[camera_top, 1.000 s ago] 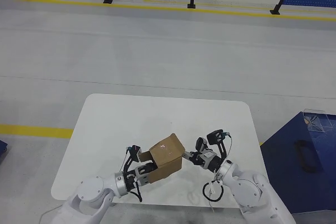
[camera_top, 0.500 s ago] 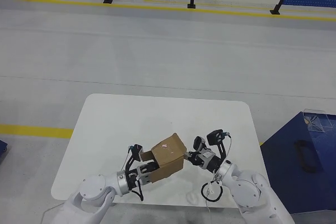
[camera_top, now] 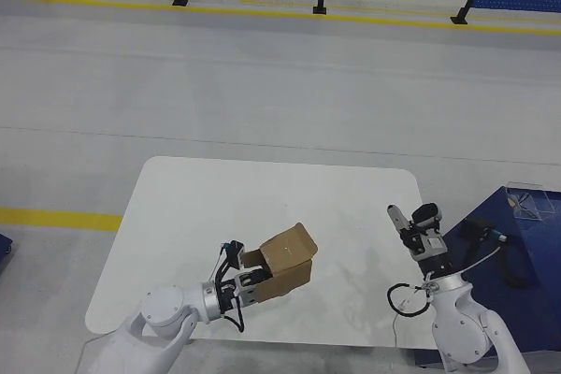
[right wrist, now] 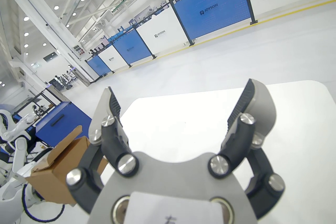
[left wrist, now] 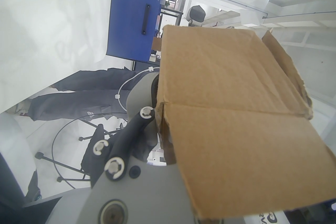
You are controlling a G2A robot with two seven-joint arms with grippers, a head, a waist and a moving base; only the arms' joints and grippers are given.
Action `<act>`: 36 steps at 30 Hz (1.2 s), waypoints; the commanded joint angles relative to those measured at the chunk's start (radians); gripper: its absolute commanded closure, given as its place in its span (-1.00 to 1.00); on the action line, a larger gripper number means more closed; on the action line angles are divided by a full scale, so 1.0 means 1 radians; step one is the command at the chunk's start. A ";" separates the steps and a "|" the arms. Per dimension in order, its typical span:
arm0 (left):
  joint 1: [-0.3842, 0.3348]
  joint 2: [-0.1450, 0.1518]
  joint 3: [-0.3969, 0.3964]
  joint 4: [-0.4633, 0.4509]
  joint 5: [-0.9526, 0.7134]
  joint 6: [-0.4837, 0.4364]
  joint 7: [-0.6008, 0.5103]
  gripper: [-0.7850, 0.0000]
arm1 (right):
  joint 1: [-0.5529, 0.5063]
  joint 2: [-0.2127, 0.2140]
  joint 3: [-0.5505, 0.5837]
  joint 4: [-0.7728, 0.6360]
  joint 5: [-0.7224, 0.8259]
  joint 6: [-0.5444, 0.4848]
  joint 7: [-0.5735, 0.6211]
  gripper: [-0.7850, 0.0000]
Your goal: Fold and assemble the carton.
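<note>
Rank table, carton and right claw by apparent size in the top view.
Largest by far: table.
Second: carton, held in the left claw.
Smallest: right claw, open. Its height above the table is unclear, but it looks plainly smaller than the carton.

— What do we see of the carton [camera_top: 285,266]?
— Plain brown cardboard, opened into a box shape and tilted, with one flap standing up at its far right corner.
— And where?
— Over the near middle of the table [camera_top: 262,196], its open end pinched by the left gripper [camera_top: 238,280]. It does not touch the tabletop.
</note>
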 commanded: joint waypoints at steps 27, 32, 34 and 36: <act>0.033 -0.036 0.009 -0.399 -0.350 0.743 0.611 1.00 | 0.001 0.000 -0.001 0.001 -0.002 -0.001 0.001 -1.00; 0.061 -0.092 0.009 -0.376 -0.796 0.859 1.163 1.00 | 0.001 0.000 -0.001 0.001 -0.002 -0.001 0.001 -1.00; 0.045 -0.110 0.017 -0.369 -0.958 0.823 1.336 1.00 | 0.001 0.000 -0.001 0.001 -0.002 -0.001 0.001 -1.00; 0.021 -0.124 0.037 -0.358 -1.062 0.765 1.512 1.00 | 0.001 0.000 -0.001 0.001 -0.002 -0.001 0.001 -1.00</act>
